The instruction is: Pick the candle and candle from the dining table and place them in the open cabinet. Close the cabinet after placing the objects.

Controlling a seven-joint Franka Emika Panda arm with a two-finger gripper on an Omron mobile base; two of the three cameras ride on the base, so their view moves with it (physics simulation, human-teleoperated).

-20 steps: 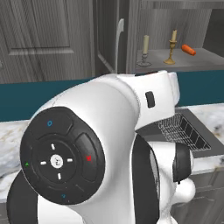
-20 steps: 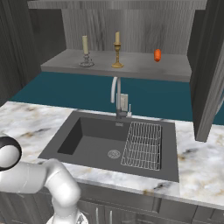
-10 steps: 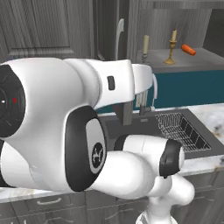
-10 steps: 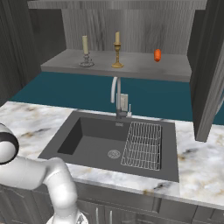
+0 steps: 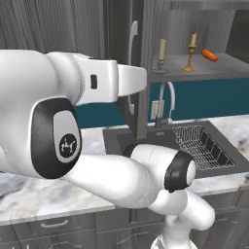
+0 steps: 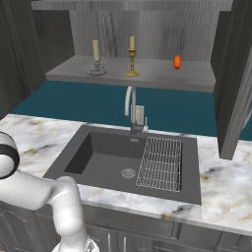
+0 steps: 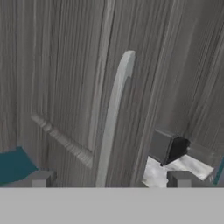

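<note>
Two cream candles stand on the shelf [image 6: 162, 76] of the open cabinet: one on a grey holder [image 6: 96, 58] [image 5: 161, 56], one on a brass holder [image 6: 132, 55] [image 5: 191, 51]. The cabinet's left door [image 5: 116, 29] stands open with its silver bar handle [image 5: 132, 36] [image 7: 111, 118] facing me. My gripper [image 7: 113, 179] is open and empty, and in the hand view the handle runs up between its fingertips [image 7: 41, 178], close ahead. In the left base view my white hand [image 5: 124, 80] reaches toward that door's edge. The dining table is out of view.
A small orange-red carrot [image 6: 177, 62] [image 5: 210, 55] lies on the shelf right of the candles. Below is a marble counter [image 6: 226, 187] with a dark sink [image 6: 108, 157], a wire rack [image 6: 160, 162] and a faucet [image 6: 131, 106]. The right cabinet door [image 6: 238, 74] hangs open.
My arm has swung across the left base view, and the hand now points right toward the left door's handle. The candles and the carrot have not moved.
</note>
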